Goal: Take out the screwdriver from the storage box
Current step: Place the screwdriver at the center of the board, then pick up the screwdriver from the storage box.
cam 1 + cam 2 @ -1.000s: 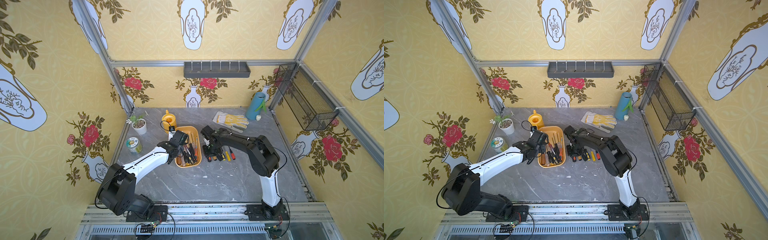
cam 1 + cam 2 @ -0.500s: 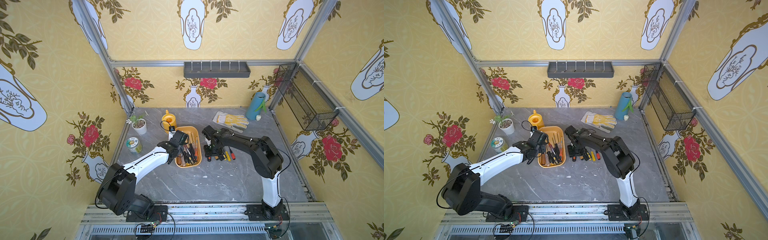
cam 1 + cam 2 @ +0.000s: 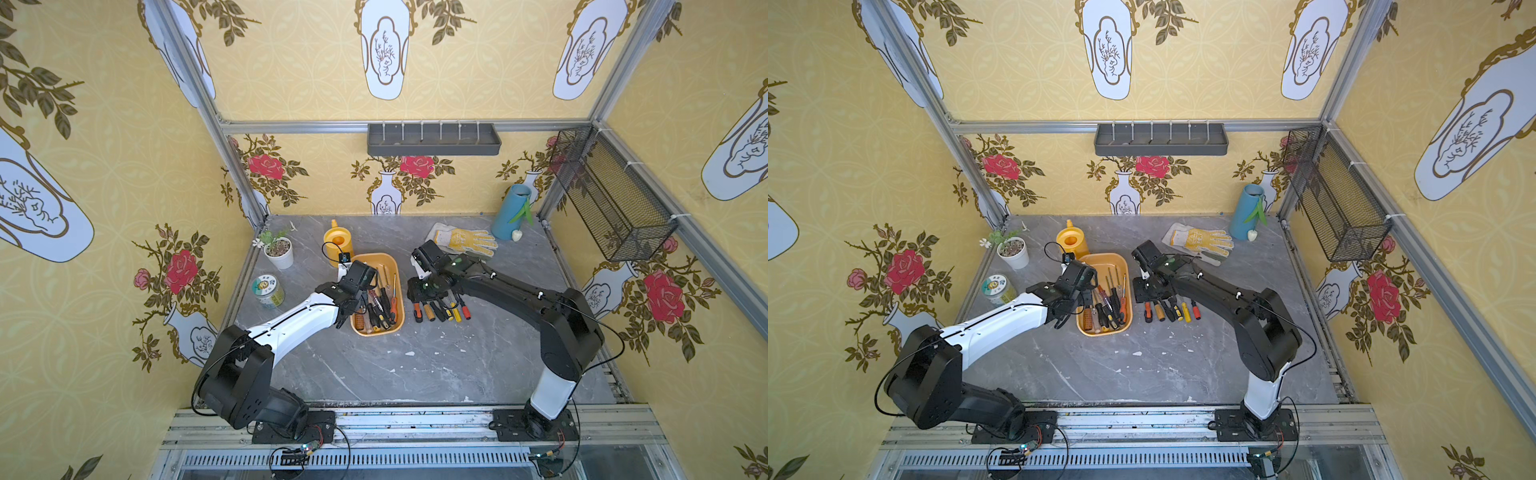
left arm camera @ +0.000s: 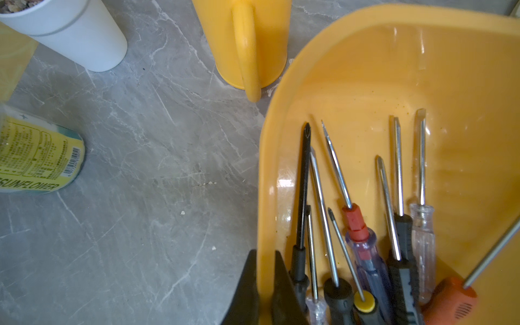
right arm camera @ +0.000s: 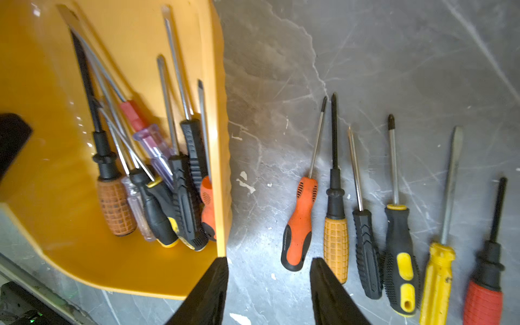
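My left gripper (image 4: 266, 254) is clamped on the left wall of the storage box (image 3: 376, 262), one finger inside and one outside. The box sits mid-way across the desk (image 3: 415, 365), with a pile of screwdrivers (image 3: 380, 301) lying in its near end. My right gripper (image 5: 268, 263) hangs empty with its fingers apart, over bare desk just beside the box's right wall. A row of six screwdrivers (image 5: 398, 233) lies further right.
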`<state>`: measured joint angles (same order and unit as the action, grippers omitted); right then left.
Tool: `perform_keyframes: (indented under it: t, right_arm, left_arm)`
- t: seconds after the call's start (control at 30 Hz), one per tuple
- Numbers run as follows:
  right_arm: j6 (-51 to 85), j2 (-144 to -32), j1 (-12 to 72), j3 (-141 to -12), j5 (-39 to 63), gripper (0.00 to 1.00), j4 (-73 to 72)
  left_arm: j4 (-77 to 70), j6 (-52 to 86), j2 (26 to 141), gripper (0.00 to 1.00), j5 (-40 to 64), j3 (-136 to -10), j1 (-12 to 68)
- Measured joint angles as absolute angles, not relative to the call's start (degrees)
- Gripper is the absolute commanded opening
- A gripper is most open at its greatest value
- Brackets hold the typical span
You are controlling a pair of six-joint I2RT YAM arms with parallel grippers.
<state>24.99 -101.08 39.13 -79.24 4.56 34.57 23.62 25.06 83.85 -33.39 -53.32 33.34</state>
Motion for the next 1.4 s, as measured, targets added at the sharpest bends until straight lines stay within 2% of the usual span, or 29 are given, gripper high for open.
perform_keyframes:
  t: [0.27,0.43,0.8,0.9,1.4]
  right_arm:
    - [24.0,-99.5,41.8,-79.8,4.5,0.46,32.1]
    - [23.5,-102.3,43.9,-81.0,5.1,0.42,30.0]
    - [23.6,-108.9,45.8,-82.4,7.4,0.4,25.5]
    - [23.8,-110.1,46.2,-82.5,7.4,0.36,24.8]
    - [25.3,-116.8,46.1,-87.8,2.0,0.3,27.0]
  left_arm:
    - [23.6,25.0,84.1,0.0,-32.8,-53.7,33.3]
    - [23.6,24.5,84.3,0.0,-31.7,-54.2,33.3]
    - [23.4,24.0,85.0,0.0,-28.7,-54.7,33.4]
    - [23.4,24.0,85.0,0.0,-28.4,-54.7,33.4]
    - [22.5,23.9,86.0,0.0,-28.3,-54.7,33.3]
